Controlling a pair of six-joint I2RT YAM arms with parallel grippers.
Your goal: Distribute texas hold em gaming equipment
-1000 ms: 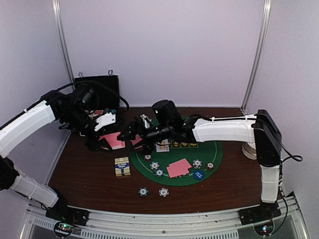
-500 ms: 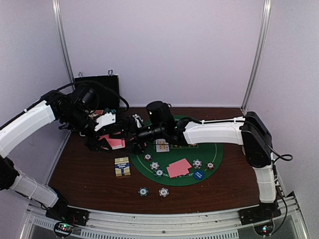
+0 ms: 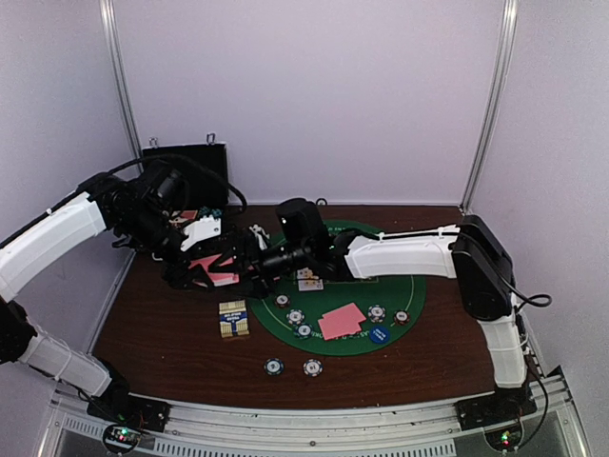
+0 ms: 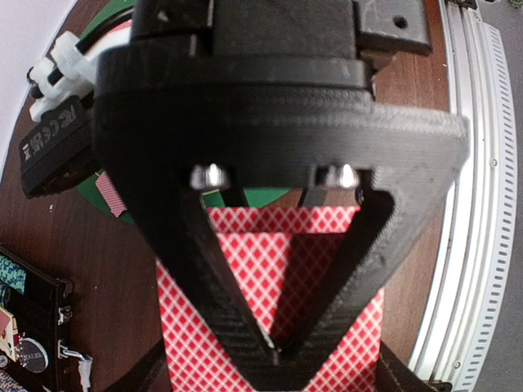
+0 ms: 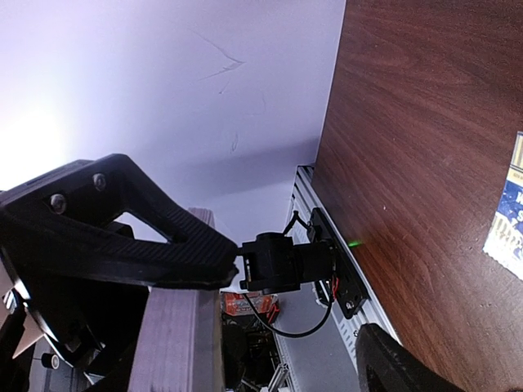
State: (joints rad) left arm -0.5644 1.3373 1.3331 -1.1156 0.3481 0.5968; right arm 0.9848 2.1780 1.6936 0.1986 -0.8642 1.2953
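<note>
My left gripper (image 3: 195,271) is shut on a stack of pink-backed playing cards (image 3: 217,271), held above the table's left side. In the left wrist view its fingertips (image 4: 278,355) hold the red-checked cards (image 4: 188,327). My right gripper (image 3: 245,261) reaches in from the right, around those cards, open. In the right wrist view its jaws (image 5: 302,318) stand apart with the cards between them. On the green mat (image 3: 404,286) lie two pink cards (image 3: 341,322), face-up cards (image 3: 309,279), striped chips (image 3: 296,316) and a blue disc (image 3: 379,334).
A yellow-blue card box (image 3: 233,318) lies left of the mat, also at the right wrist view's edge (image 5: 508,220). Two chips (image 3: 274,366) sit on the wood near the front. The black hinged case (image 3: 186,162) stands open at the back left.
My right arm has reached further left, bringing its gripper up to the cards in my left gripper, and its jaws have narrowed somewhat. The left gripper has stayed put.
</note>
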